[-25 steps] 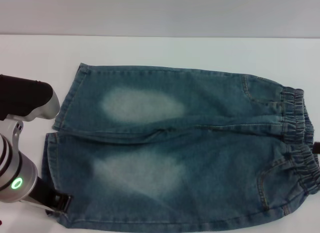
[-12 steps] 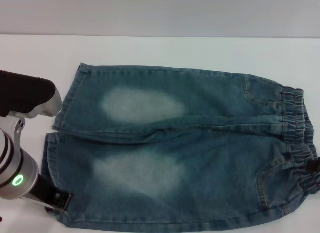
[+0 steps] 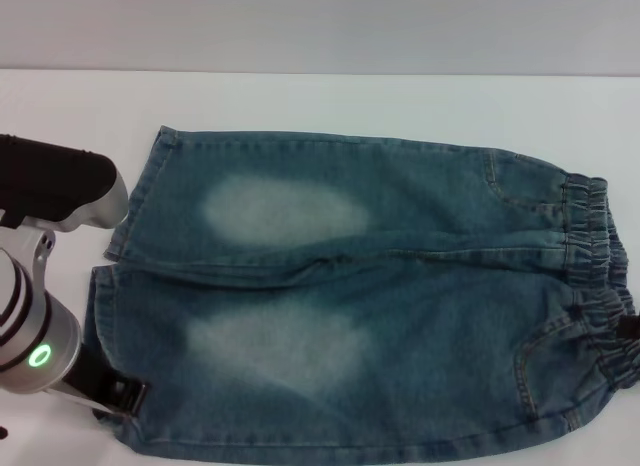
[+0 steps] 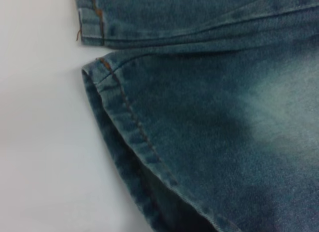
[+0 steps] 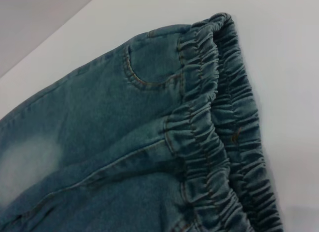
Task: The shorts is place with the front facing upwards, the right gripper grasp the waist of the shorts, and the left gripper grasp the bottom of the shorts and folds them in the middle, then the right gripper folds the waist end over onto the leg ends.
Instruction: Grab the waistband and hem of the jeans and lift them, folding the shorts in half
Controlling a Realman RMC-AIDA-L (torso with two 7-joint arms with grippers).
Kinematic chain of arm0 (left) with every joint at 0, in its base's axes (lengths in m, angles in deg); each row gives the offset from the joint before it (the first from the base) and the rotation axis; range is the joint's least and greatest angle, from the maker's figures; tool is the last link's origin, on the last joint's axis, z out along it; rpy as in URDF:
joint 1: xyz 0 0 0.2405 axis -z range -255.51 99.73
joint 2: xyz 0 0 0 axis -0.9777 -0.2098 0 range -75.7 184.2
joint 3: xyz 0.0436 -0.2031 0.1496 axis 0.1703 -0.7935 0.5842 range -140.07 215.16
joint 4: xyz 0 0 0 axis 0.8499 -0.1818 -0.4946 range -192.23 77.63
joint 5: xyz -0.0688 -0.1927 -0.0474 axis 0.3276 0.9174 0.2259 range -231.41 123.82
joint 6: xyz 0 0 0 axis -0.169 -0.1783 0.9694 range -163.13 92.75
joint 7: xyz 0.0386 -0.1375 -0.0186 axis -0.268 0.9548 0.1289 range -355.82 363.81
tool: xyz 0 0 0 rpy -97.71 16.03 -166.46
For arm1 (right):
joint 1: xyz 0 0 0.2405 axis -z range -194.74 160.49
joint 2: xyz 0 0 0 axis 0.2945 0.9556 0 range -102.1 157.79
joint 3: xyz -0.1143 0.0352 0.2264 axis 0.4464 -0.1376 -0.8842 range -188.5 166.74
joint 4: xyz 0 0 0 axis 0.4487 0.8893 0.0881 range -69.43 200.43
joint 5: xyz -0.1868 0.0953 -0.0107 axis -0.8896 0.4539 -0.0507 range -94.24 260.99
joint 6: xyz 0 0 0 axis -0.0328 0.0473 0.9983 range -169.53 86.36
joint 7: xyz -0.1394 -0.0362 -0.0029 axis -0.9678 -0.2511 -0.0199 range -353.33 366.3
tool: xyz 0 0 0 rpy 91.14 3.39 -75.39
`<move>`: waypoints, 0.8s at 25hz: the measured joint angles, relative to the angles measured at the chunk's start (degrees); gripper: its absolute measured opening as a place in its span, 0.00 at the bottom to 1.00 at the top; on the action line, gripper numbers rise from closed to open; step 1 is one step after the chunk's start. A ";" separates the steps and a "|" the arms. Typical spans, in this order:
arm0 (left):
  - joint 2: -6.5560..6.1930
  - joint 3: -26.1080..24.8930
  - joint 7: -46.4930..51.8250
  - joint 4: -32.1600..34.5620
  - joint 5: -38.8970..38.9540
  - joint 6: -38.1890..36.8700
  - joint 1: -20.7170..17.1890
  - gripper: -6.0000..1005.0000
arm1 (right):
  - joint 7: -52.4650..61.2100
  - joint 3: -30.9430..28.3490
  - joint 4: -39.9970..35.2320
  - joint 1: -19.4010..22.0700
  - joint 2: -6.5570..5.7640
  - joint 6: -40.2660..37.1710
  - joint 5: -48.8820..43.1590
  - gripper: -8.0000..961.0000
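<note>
White tabletop (image 3: 330, 96) with a grey wall behind it, and the shorts (image 3: 400, 286) are spread flat across it, front side up. Left gripper (image 3: 118, 394) sits right at the bottom of the shorts (image 3: 103, 316), on the near leg's hem corner, but can't tell if the fingers are spread or pinched, the arm hides them. Its wrist cam shows that hem (image 4: 124, 127) lifted slightly open. The waist (image 3: 598, 276) is at the far end from it, where the right gripper (image 3: 628, 326) just pokes in at the elastic; its state isn't visible.
</note>
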 joint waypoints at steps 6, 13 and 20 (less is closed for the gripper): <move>0.05 0.00 -0.07 -0.09 0.03 -0.02 0.39 0.05 | -0.47 0.00 1.07 -0.58 -0.02 -0.47 -0.36 0.83; 0.13 0.00 -0.07 -0.31 0.07 -0.22 0.98 0.05 | -0.72 0.87 1.96 -1.65 -0.03 -0.67 -0.02 0.82; 0.14 0.00 -0.15 -0.62 0.09 -0.36 1.28 0.05 | -0.74 1.33 2.54 -2.17 -0.04 -0.74 0.16 0.82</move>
